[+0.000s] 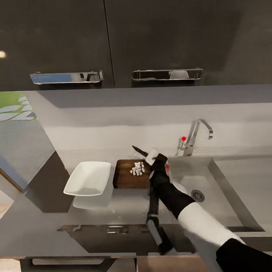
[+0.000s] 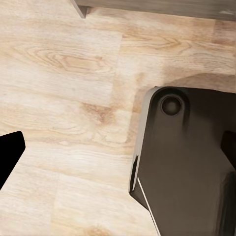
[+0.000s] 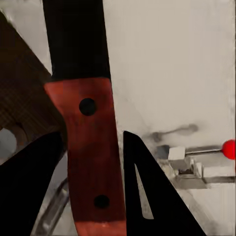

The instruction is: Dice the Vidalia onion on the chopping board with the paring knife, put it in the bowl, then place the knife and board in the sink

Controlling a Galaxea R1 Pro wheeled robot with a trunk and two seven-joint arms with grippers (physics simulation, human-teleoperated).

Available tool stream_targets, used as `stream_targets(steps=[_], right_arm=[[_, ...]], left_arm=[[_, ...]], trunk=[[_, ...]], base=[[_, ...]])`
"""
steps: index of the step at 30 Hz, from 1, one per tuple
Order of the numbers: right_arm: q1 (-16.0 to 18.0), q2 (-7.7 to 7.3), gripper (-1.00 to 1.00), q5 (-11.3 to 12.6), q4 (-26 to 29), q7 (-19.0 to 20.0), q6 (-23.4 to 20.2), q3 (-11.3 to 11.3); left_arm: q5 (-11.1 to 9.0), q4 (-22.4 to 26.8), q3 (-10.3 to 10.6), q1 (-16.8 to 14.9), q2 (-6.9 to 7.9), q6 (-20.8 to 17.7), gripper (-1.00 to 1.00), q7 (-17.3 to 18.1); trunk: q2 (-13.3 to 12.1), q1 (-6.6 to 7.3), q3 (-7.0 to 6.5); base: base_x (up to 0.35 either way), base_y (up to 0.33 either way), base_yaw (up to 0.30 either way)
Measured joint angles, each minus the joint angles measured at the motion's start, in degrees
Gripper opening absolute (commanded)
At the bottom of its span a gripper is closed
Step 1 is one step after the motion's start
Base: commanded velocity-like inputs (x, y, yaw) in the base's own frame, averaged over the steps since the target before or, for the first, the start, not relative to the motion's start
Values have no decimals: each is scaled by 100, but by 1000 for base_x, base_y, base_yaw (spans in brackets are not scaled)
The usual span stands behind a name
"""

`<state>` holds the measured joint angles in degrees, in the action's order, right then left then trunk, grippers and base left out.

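Fingers (image 3: 147,196) of the right gripper (image 1: 158,160) clamped on the reddish-brown handle of the paring knife (image 3: 88,152), dark blade pointing away over the back right corner of the chopping board (image 1: 125,179). Small pile of pale diced Vidalia onion (image 1: 137,168) on that board, near the middle of its back edge. White bowl (image 1: 88,179) just left of the board, on the grey countertop (image 1: 126,207). Sink (image 1: 232,187) just right of the board, faucet (image 1: 196,136) with red knob behind it. Left gripper's opening impossible to judge: wrist view facing wooden floor (image 2: 64,98) and a dark base (image 2: 187,162)
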<state>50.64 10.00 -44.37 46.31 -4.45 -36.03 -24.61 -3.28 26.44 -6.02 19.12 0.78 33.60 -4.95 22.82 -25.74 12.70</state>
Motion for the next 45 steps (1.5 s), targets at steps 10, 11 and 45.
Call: stream_targets(steps=[10, 11, 45], right_arm=[[3, -102, -100, 731, 1239, 840, 20, 2785], [3, -129, -100, 736, 1239, 957, 18, 2891], [4, -1405, -100, 1019, -2064, 1554, 1447, 4260]], left_arm=[[0, 1, 7, 2, -1, 8, 100, 0], [0, 1, 7, 2, -2, 7, 100, 0], [8, 9, 10, 0, -44, 0, 100, -10]], trunk=[[-1, 0, 1], [-1, 0, 1], [0, 1, 2]], base=[[0, 0, 0], [0, 0, 0], [-37, -39, 0]])
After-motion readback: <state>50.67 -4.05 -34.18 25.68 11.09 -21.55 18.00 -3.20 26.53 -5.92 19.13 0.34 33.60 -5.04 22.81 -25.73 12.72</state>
